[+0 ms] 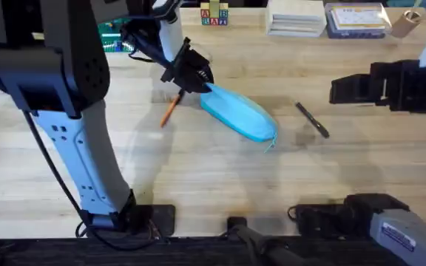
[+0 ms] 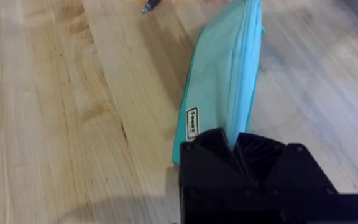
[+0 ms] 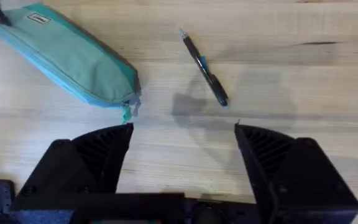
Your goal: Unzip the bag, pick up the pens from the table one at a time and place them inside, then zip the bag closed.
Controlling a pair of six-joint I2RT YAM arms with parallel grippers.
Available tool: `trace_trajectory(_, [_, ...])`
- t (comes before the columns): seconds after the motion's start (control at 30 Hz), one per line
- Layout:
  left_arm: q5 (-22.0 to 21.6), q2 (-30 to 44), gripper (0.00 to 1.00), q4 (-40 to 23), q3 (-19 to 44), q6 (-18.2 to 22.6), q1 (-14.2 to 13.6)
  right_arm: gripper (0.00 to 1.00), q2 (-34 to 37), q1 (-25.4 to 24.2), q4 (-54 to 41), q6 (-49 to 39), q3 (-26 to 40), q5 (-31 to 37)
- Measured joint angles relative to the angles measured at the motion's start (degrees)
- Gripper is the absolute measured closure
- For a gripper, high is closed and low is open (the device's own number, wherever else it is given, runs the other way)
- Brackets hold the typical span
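Overhead, the left gripper [image 1: 197, 77] pinched the bag [image 1: 239, 115] at its far end on the table [image 1: 213, 177]; the orange pen [image 1: 169, 111] and dark pen [image 1: 313, 120] lay outside, so loading and zipping remained. The left wrist view showed the zipper [image 2: 248, 56] apparently unopened. The right wrist view showed the right gripper [image 3: 184, 140] spread wide and the pull cord [image 3: 128, 111].

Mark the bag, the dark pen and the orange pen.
bag [image 1: 239, 116]: overhead view, middle of its blue body.
dark pen [image 3: 202, 67]: right wrist view, mid-barrel.
orange pen [image 1: 168, 112]: overhead view, middle of its shaft.
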Motion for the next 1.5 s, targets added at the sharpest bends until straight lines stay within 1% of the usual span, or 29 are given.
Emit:
trace_trajectory(0.37, [0.0,0.0,0.958,0.0,0.0,0.0,0.0,0.005,0.0,0.0,-3.17,-0.01,0.0,-0.38])
trace_trajectory(0.73, [0.02,0.02,0.958,0.41,0.0,0.0,-0.02,0.005,0.0,0.0,-3.16,-2.7,0.0,-7.86])
trace_trajectory(1.0, [0.04,0.0,0.958,0.94,0.0,0.0,-0.02,0.004,-0.15,0.0,-2.81,-3.28,-0.39,-9.71])
trace_trajectory(1.03, [0.04,0.02,0.958,0.94,0.0,0.0,-0.02,0.005,-0.39,0.0,-2.56,-3.32,-0.95,-9.85])
trace_trajectory(1.07, [0.04,0.0,0.959,0.94,0.0,0.0,-0.02,0.005,-1.74,0.0,-1.7,-3.3,-3.78,-10.57])
trace_trajectory(1.5, [0.04,0.02,0.958,0.94,0.0,0.0,-0.02,0.005,-8.56,0.0,7.09,-1.23,-17.61,-15.24])
